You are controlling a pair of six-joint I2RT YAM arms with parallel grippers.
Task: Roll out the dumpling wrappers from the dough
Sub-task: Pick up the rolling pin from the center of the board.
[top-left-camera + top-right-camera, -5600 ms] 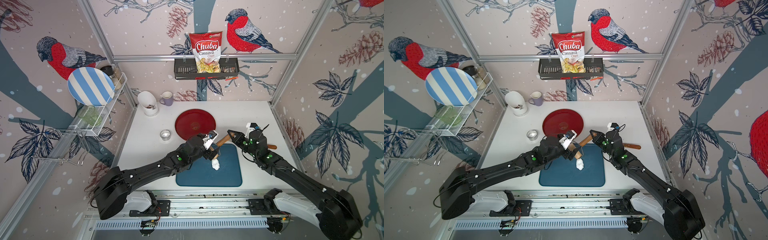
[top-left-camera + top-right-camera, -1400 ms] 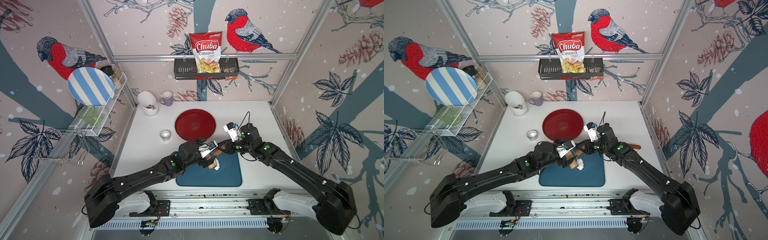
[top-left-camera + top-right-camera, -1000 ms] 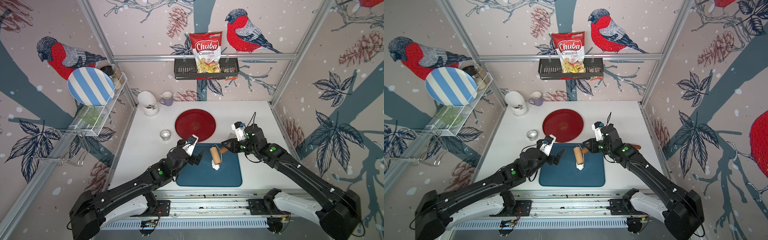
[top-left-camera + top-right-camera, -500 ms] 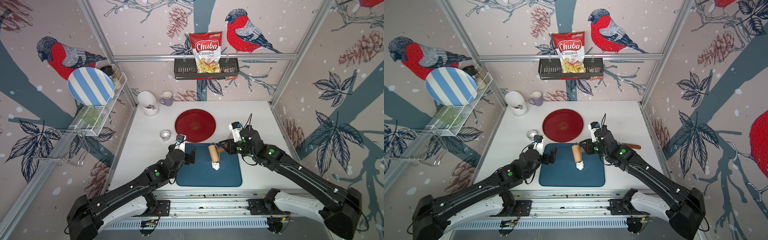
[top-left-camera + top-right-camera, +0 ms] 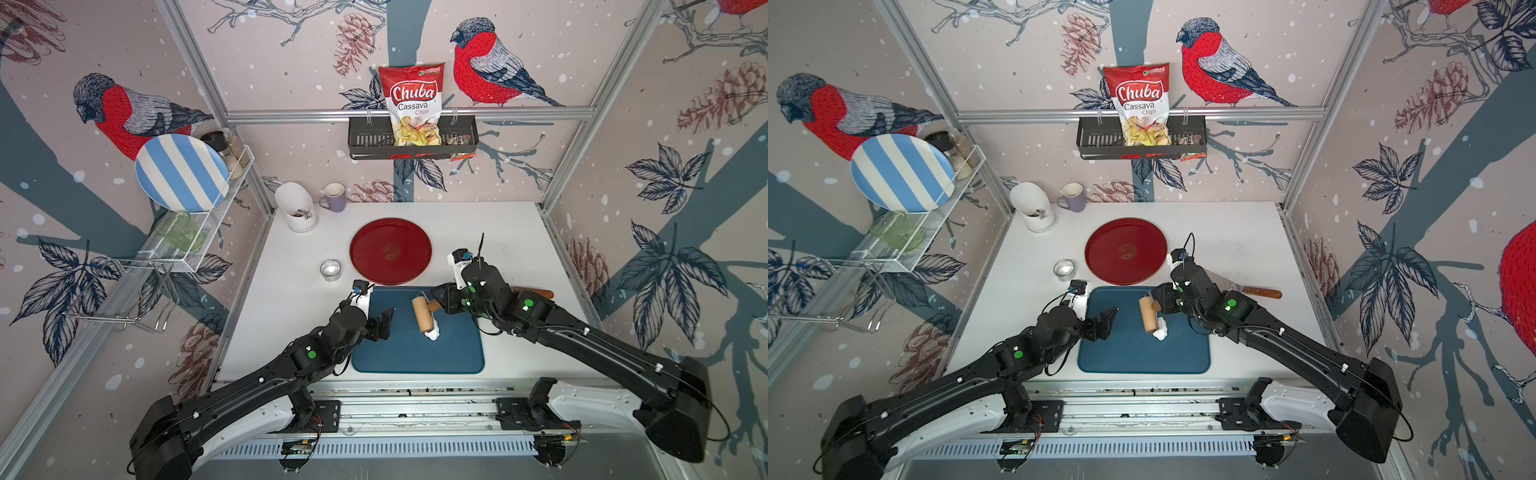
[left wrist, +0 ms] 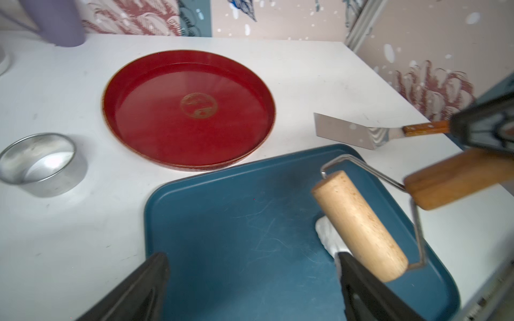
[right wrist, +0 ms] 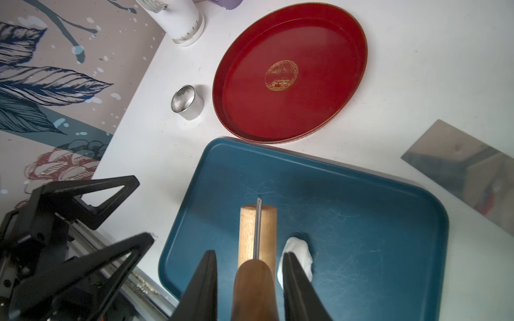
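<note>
Dough (image 5: 432, 333) sits as a small white crumpled lump on the blue tray (image 5: 415, 359), a little right of its middle. A wooden roller (image 5: 423, 314) lies over it, its barrel running from the far side toward the robot. The near end of the barrel covers part of the lump, but the dough shows at the barrel's right side and near end in both top views (image 5: 1160, 333). Whether the barrel presses on it I cannot tell.

The right jaws are drawn in narrow around the roller's brown handle, which sits between the two black fingers (image 7: 294, 278). The left jaws stand wide apart and hold nothing. They hang over the tray's left edge, apart from the roller.

On the white desk (image 5: 291, 316), a round red plate (image 5: 390, 251) lies just beside the tray's far edge, with a metal ring (image 5: 331, 269) to its left. A spatula (image 5: 1258, 292) with a wooden handle lies right of the tray, partly hidden by the right arm.
</note>
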